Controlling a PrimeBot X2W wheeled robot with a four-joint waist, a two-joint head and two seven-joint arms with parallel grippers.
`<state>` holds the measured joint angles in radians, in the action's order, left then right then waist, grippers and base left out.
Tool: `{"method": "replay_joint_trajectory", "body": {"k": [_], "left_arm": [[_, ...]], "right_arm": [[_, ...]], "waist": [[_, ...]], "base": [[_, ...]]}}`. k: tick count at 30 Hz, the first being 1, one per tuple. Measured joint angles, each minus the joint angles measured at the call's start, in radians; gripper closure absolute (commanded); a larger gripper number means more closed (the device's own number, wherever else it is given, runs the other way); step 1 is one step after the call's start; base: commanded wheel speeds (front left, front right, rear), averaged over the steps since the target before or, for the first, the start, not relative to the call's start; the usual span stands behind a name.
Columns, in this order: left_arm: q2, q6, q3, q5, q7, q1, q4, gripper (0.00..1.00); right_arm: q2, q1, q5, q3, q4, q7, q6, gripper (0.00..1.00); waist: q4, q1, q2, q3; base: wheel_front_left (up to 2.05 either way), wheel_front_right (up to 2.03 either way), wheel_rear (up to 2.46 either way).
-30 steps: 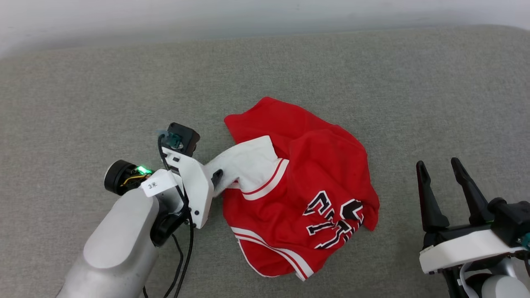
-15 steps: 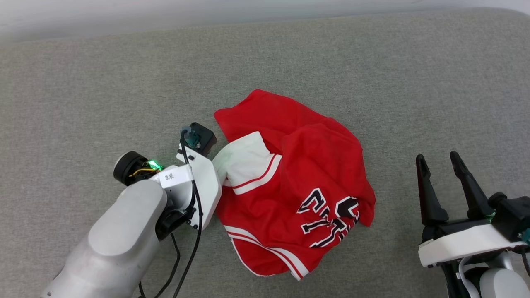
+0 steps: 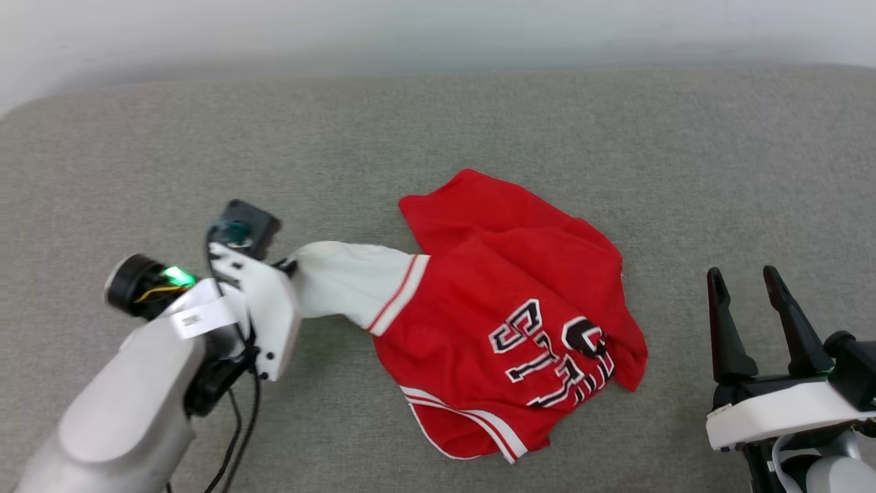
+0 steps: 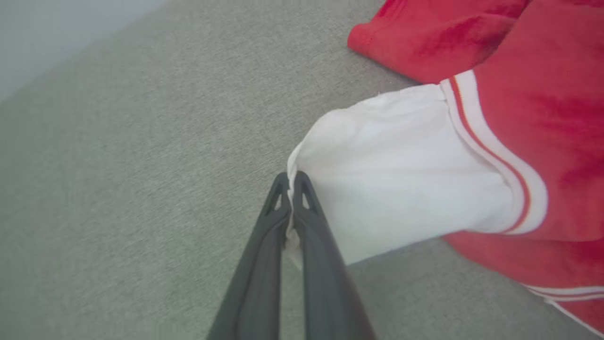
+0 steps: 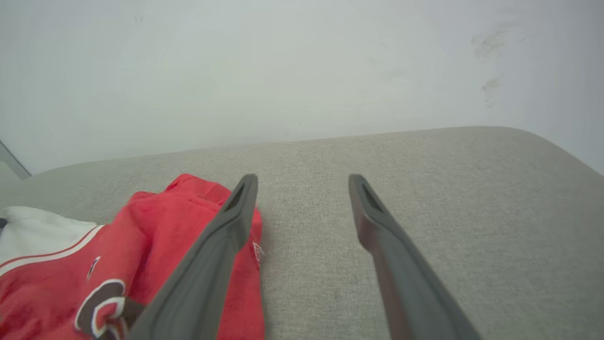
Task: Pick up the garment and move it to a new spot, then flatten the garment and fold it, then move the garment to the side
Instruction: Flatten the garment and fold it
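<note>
My left pincer (image 4: 289,182) is clamped together on the edge of the white panel (image 4: 396,174), with a thin fold of cloth pinched between the tips. From there the panel runs taut to the rest of the garment (image 3: 506,301), which lies crumpled in a heap on the grey surface (image 3: 479,116), near the middle, lettering up. My right pincer (image 3: 743,272) hangs spread apart and empty, just off the heap's right edge.

I judge this to be the flattening step: the grab is made, and the white panel is being pulled out straight. Next I need to lay the panel down and let go. The pinch is shallow, so a jerk could pull the cloth free.

Against a second ago, the left jaws have gone from apart to shut. The arm has drawn back to my left, and the panel is pulled out straight where before it lay folded against the red. The head camera has shifted a little too.
</note>
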<state>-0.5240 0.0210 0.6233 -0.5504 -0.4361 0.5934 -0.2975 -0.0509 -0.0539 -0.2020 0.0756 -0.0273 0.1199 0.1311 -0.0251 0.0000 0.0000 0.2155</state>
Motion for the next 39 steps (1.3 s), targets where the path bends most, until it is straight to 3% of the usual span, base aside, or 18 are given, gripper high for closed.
{"method": "replay_joint_trajectory", "body": {"k": [9, 12, 16, 22, 24, 39], "left_arm": [[-0.132, -0.213, -0.183, -0.096, 0.039, -0.259, 0.199, 1.0], [-0.148, -0.272, -0.239, -0.145, 0.057, -0.379, 0.23, 1.0], [-0.136, -0.305, -0.282, -0.207, 0.093, -0.508, 0.216, 1.0], [-0.062, -0.294, -0.28, -0.243, 0.171, -0.576, 0.166, 1.0], [-0.039, -0.285, -0.275, -0.245, 0.195, -0.575, 0.159, 0.0], [0.044, -0.286, -0.256, -0.066, 0.574, -0.488, 0.218, 0.0]], "right_arm": [[0.0, 0.023, -0.002, 0.014, -0.001, 0.0, 0.0, 0.0], [0.0, 0.037, -0.003, 0.018, -0.003, -0.006, 0.0, 0.0], [0.0, 0.042, -0.003, 0.021, -0.005, -0.009, 0.0, 0.0], [0.0, 0.059, 0.0, 0.026, -0.01, -0.024, 0.0, 0.0], [0.0, 0.064, 0.0, 0.031, -0.018, -0.033, 0.0, 0.0], [0.0, 0.112, -0.01, 0.061, -0.025, -0.123, 0.0, 0.0]], "waist": [[0.033, 0.0, 0.0, -0.035], [0.034, -0.0001, 0.0, -0.044], [0.032, 0.0, 0.0, -0.054], [0.03, -0.0001, 0.0, -0.077], [0.032, -0.0001, 0.0, -0.088], [0.032, -0.0001, 0.0, -0.141]], "base": [[0.0, 0.0, 0.0], [0.0, 0.0, 0.0], [0.0, 0.0, 0.0], [0.0, 0.0, 0.0], [0.0, 0.0, 0.0], [0.0, 0.0, 0.0]]}}
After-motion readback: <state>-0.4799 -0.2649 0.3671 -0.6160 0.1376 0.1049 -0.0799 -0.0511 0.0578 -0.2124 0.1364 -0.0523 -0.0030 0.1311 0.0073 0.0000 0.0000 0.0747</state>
